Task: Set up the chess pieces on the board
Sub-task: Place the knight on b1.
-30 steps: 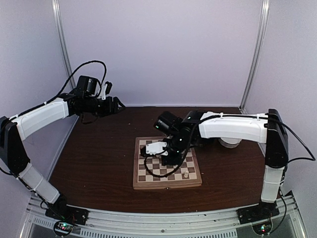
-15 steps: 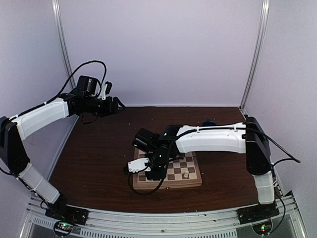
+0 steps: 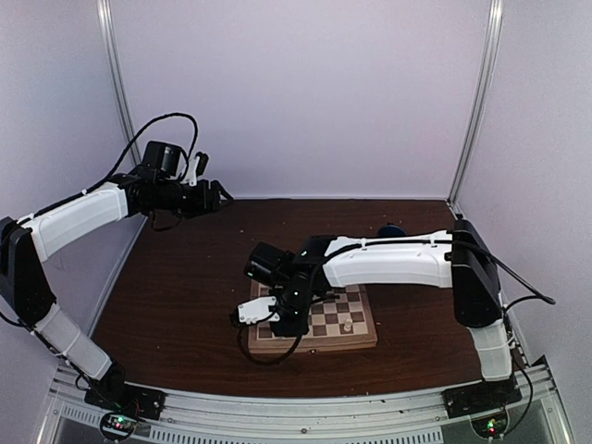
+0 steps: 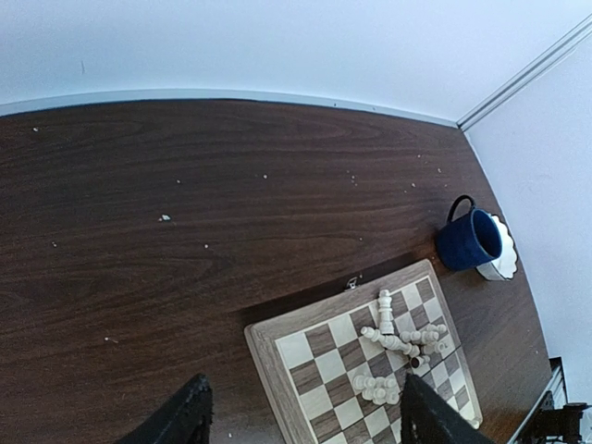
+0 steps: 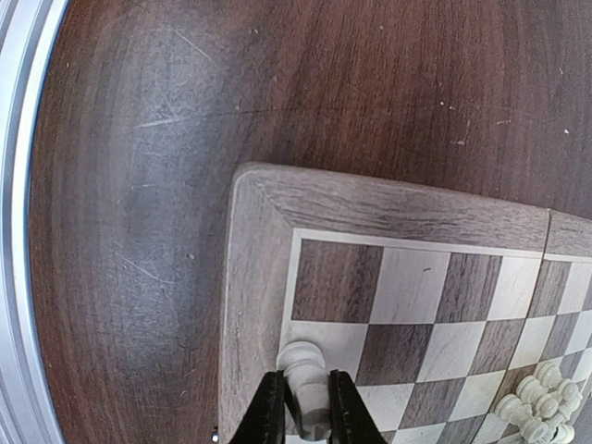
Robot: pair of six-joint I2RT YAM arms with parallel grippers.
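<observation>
A dark brown wooden table (image 3: 176, 305) sits inside pale walls. In the top view, the board (image 3: 361, 310) lies right of the table's centre, and one small cream figure (image 3: 347, 326) stands towards its 4 o'clock corner. The right arm reaches across the board towards 9 o'clock, with the right gripper (image 3: 252, 314) low over the board's 8 o'clock edge. The left gripper (image 3: 220, 195) is raised at the table's 10 o'clock corner, well away from the board. A blue mug (image 3: 390, 229) peeks over the right arm at 1 o'clock.

In the left wrist view, the left gripper (image 4: 301, 421) has its dark fingers (image 4: 190, 416) spread wide at 6 o'clock, with nothing between them. The board (image 4: 268, 365) lies at 5 o'clock. On it the chess pieces (image 4: 398, 347) lie in a loose heap, mostly on their sides, and one taller piece (image 4: 386, 310) stands upright beside them. At 3 o'clock the blue mug (image 4: 472, 239) touches a white scalloped bowl (image 4: 504, 252).

In the right wrist view, the right gripper (image 5: 305, 407) at 6 o'clock has its fingers narrowed onto a cream piece (image 5: 303, 368). The piece's base is on a light square just inside the rim of the board (image 5: 254, 305), near a corner. More pieces (image 5: 541, 398) lie tumbled at 4 o'clock. A metal rail (image 5: 18, 185) runs along 9 o'clock.
</observation>
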